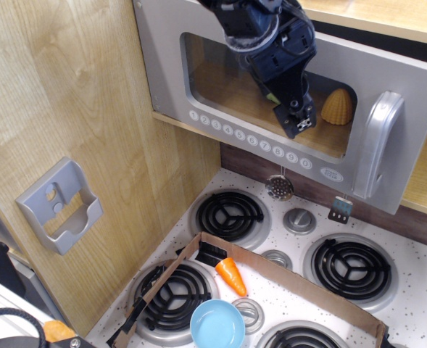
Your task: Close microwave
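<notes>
You are looking down at a toy kitchen, with the microwave mounted high in the upper half of the view, above the stovetop and against a wooden side panel. Its wide silver-grey door is swung nearly flush with the wooden cavity, though its right edge, by the curved grey handle, sits slightly out from the shelf behind. A row of round number buttons runs along the door's lower edge. Through the clear window you can make out a yellow, cone-shaped object inside. Your dark arm reaches down from the top, and its tool lies over the window's lower part, just above the buttons (whether it touches the door, or its fingers are apart or together, you cannot tell). Below, the speckled table carries black coil burners, a cardboard frame, an orange carrot and a light blue bowl. A small grey holder hangs on the wooden panel at left.
</notes>
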You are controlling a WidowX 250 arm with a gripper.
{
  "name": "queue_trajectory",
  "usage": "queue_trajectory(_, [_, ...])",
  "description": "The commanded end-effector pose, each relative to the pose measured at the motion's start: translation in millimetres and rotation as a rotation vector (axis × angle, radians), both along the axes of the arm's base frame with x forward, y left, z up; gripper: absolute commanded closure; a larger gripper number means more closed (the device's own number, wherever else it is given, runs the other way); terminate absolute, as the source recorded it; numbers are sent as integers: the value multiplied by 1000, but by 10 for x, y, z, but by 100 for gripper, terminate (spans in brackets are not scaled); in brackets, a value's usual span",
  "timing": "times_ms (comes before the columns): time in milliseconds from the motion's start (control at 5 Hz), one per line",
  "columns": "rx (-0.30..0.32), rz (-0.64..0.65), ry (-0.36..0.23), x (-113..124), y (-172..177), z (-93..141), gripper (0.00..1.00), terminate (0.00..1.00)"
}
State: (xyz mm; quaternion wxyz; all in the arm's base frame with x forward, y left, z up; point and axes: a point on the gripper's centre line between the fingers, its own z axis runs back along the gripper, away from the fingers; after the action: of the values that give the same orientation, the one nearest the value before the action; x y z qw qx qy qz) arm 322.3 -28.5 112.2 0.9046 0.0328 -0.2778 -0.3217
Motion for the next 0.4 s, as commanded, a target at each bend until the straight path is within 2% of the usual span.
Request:
queue_trajectory(0, [7,-65,-32,165,-42,128,0,0])
queue_trajectory(200, [5,-71,-32,197,-56,130,0,0])
